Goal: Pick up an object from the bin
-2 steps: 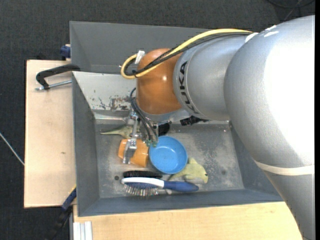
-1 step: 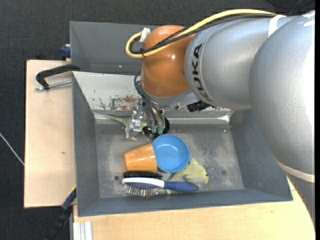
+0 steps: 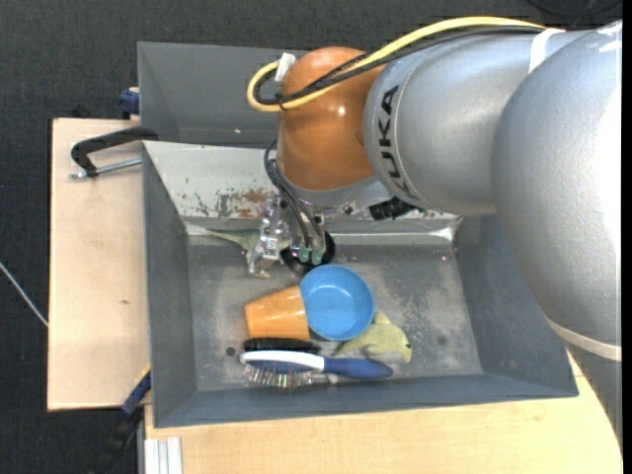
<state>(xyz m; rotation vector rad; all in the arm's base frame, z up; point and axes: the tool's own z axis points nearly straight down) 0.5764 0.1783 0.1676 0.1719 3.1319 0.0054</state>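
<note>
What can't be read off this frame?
- Bin, back right part: hidden by the arm.
- Gripper: too small in the camera view to tell whether it touches the bin floor.
- Orange cup: its mouth is hidden behind the blue bowl.
- Yellow-green thing: partly under the bowl, kind unclear.

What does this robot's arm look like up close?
The arm is thick, rounded and silver-grey, with black lettering on its side. An orange dome covers its wrist, a yellow cable loops over that, and a small bare-metal claw sits at the tip.
</note>
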